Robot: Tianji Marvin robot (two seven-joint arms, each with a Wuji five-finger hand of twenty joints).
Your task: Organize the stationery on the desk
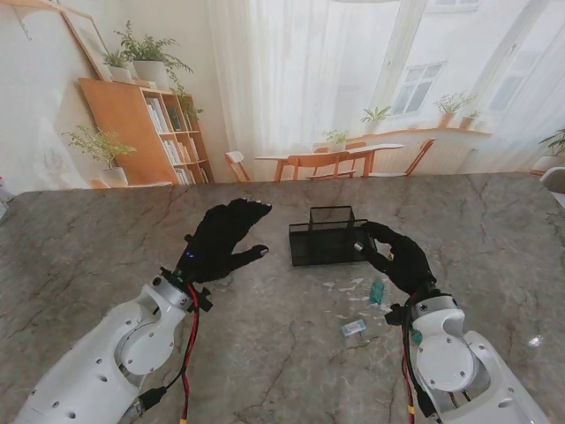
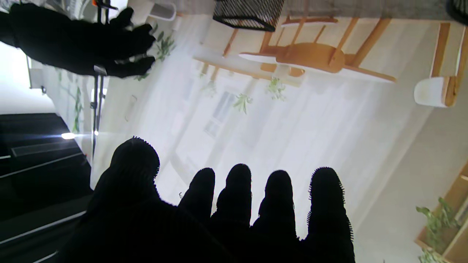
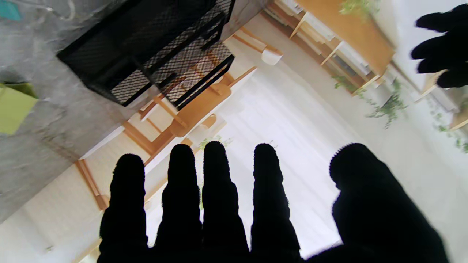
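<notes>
On the marbled worktop [image 1: 282, 353] the black mesh organizer [image 1: 328, 237] stands near the centre, toward twelve o'clock from the small stationery bits, among them a teal piece [image 1: 377, 291] and a small clear-and-teal item [image 1: 354, 329]. The left hand [image 1: 221, 240] hovers at the organizer's nine o'clock, fingers spread and holding nothing. The right hand [image 1: 397, 258] sits at the organizer's four o'clock, fingers [image 3: 215, 190] straight and apart in its wrist view, empty.
</notes>
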